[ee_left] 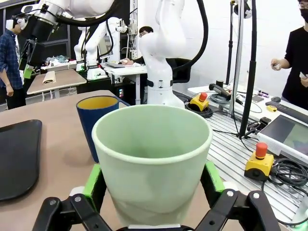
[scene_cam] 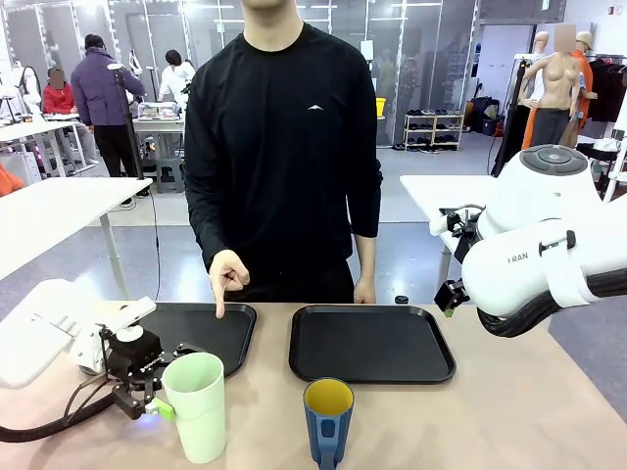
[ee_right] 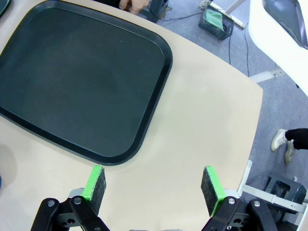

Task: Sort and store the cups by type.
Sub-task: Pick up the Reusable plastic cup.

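A tall mint-green tumbler (scene_cam: 201,406) stands at the table's front left. My left gripper (scene_cam: 168,406) reaches it from the left. In the left wrist view the tumbler (ee_left: 154,159) sits between the green pads (ee_left: 94,180), with the left gripper (ee_left: 153,173) open around it and the cup resting on the table. A dark blue mug (scene_cam: 328,421) with a yellow inside stands to the tumbler's right, and it appears just behind the tumbler as the mug (ee_left: 98,120). My right gripper (ee_right: 154,185) hangs open and empty above bare table; it is the right gripper (scene_cam: 449,299) near the far right tray corner.
Two black trays lie side by side, the left tray (scene_cam: 235,338) and the right tray (scene_cam: 372,343). The person stands at the far side, one finger (scene_cam: 220,308) pointing down onto the left tray. The right tray (ee_right: 72,82) lies beyond my right fingers.
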Robot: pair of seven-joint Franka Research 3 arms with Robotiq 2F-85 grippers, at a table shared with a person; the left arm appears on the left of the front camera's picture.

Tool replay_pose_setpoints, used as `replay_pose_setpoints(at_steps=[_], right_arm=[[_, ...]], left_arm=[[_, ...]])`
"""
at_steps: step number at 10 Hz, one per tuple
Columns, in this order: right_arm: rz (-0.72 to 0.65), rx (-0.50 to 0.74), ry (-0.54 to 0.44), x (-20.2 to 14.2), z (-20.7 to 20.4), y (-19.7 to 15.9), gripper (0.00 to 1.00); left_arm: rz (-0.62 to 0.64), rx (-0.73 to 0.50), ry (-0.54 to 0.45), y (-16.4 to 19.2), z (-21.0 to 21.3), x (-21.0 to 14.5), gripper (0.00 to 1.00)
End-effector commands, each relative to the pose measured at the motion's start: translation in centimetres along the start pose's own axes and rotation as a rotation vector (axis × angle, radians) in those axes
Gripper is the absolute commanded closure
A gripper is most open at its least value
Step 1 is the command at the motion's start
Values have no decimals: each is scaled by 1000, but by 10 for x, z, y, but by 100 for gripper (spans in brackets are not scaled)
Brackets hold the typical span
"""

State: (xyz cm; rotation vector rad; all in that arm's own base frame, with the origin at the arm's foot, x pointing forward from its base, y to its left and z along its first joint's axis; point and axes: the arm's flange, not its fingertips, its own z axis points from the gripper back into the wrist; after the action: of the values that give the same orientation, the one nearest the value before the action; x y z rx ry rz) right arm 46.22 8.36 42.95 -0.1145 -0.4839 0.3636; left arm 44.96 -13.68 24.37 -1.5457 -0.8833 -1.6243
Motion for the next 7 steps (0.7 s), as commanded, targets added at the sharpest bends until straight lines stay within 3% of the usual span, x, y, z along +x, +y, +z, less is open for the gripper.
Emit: replay_pose_setpoints(at_steps=[1, 7], right_arm=[[6, -13, 2, 0, 0, -1, 0], [6, -13, 2, 0, 0, -1, 0]], left_arm=[[-47, -20, -36, -12, -4, -34, 0], [-38, -85, -44, -10, -22, -45, 0]])
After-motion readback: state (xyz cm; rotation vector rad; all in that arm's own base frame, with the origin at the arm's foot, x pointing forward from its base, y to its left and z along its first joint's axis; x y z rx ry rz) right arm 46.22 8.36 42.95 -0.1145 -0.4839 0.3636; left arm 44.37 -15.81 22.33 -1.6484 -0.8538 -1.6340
